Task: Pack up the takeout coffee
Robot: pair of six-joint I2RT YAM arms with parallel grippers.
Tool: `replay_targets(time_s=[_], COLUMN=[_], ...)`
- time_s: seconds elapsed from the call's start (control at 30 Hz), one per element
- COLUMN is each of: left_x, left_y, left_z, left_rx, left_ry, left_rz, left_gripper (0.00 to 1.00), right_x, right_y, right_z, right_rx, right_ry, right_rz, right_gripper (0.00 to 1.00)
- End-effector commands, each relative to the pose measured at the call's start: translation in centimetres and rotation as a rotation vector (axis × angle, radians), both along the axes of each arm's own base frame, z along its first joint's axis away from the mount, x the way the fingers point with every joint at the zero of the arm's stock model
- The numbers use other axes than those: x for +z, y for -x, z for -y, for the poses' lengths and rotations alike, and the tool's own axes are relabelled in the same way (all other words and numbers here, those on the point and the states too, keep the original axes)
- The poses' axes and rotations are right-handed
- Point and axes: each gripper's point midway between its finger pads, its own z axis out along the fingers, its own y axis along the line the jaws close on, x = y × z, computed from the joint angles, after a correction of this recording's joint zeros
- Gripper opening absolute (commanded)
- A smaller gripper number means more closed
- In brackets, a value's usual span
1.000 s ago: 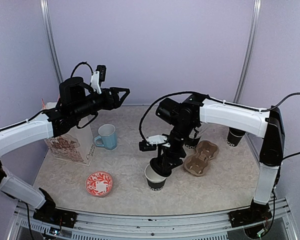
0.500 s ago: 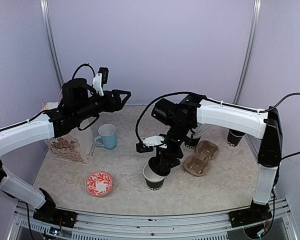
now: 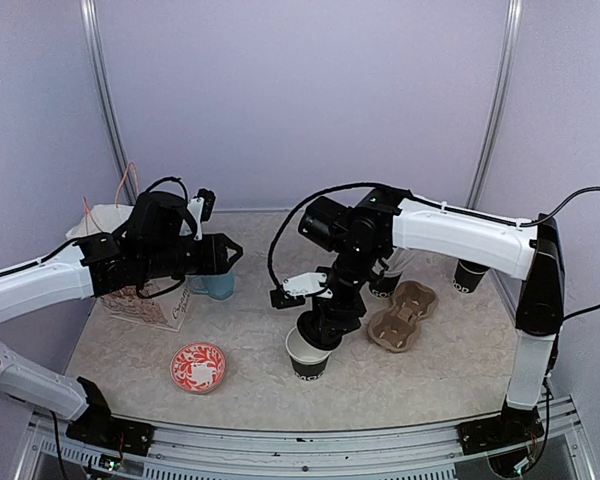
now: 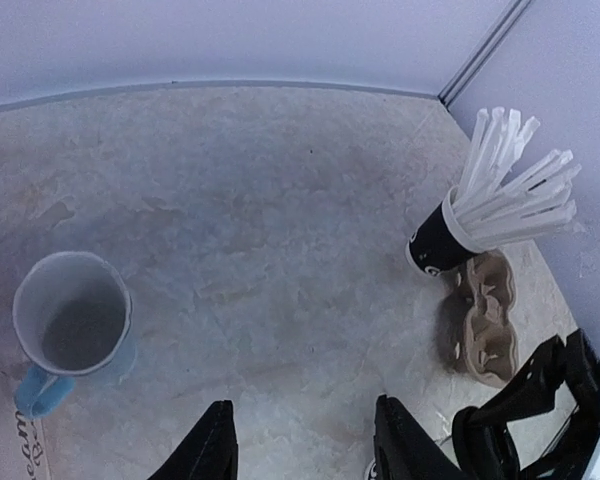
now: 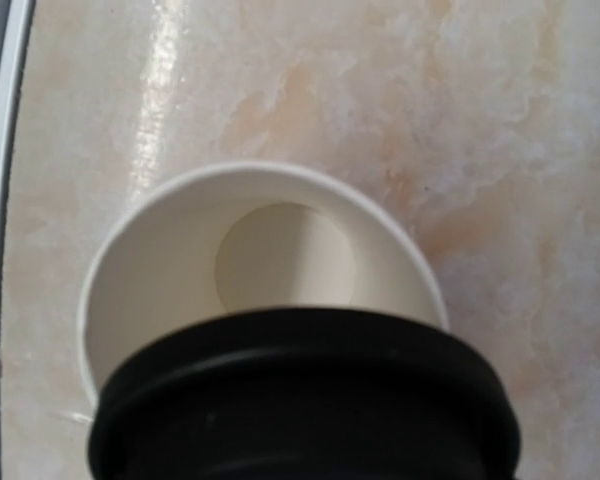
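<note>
Two hands at work: my right gripper (image 3: 325,322) is clamped on the black lid (image 5: 305,400), held partly over the open cup (image 3: 302,355). The cup stands near the middle of the table's (image 3: 430,370) near edge, and the white lettering at its base is too small to read. My left gripper (image 4: 302,410) hangs near the mug (image 4: 70,318), fingers apart and empty. Script on the bag (image 3: 150,300) is only partly readable.
</note>
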Motion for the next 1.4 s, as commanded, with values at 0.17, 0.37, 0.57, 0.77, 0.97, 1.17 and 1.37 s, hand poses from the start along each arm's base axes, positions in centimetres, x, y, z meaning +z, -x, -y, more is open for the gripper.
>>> replay_targets(time_s=[0.17,0.37,0.57,0.77,0.97,1.17,1.37], left_x=[-8.5,-11.8,-12.8,-13.1,-13.5,-14.4,-14.8], left_y=[8.0,10.9,11.8,11.7,12.3,12.9,13.1], left_z=[3.6,6.7,8.6,8.4,8.5,9.2,9.6], left_rx=[-0.149,-0.236,-0.285,-0.274,-0.301,-0.326,-0.338], left_ry=[0.024,0.162,0.198,0.175,0.155,0.135,0.137], left_rz=[-0.236,-0.336,-0.36,-0.352,-0.361,-0.383,-0.389], left_gripper=[0.19,0.11,0.11,0.11,0.11,0.12,0.12], right_x=[2.8,2.2,1.6,1.6,1.1,0.4,-0.2], right_y=[0.3,0.9,1.5,1.9,2.1,2.3,2.6], right_z=[-1.1,-1.1,-0.9,-0.8,-0.9,-1.3,-1.4], right_rx=[0.071,0.101,0.111,0.115,0.121,0.13,0.138], right_ry=[-0.034,0.0,0.018,0.019,0.029,0.043,0.055], right_rz=[0.082,0.1,0.096,0.087,0.073,0.069,0.064], right_gripper=[0.66,0.66,0.66,0.66,0.66,0.66,0.67])
